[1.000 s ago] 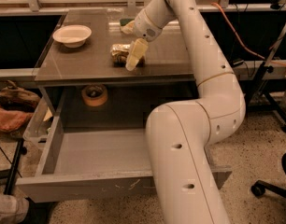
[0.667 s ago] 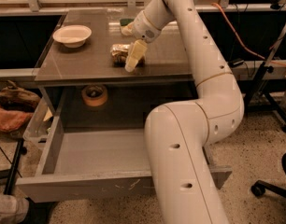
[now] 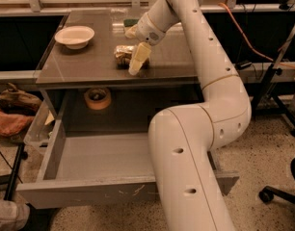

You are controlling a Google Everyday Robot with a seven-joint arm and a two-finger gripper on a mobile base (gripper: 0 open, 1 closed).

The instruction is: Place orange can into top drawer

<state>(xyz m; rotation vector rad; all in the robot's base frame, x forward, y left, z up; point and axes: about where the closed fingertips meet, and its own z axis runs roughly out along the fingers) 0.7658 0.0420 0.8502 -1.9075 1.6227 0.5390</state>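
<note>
The orange can (image 3: 122, 55) lies on its side on the brown tabletop (image 3: 80, 64), near the middle. My gripper (image 3: 136, 61) reaches down from the back right and is right at the can's right end, partly covering it. The top drawer (image 3: 109, 192) is pulled out below the tabletop. Its scratched front panel faces me, and its grey floor (image 3: 101, 155) has a tape roll on it. My white arm crosses in front of the drawer's right side and hides it.
A white bowl (image 3: 74, 35) sits at the table's left. A green-and-yellow sponge (image 3: 131, 23) lies at the table's back, behind the gripper. A tan tape roll (image 3: 98, 98) rests inside the drawer, at its back left. Bags lie on the floor at left; a chair base stands at right.
</note>
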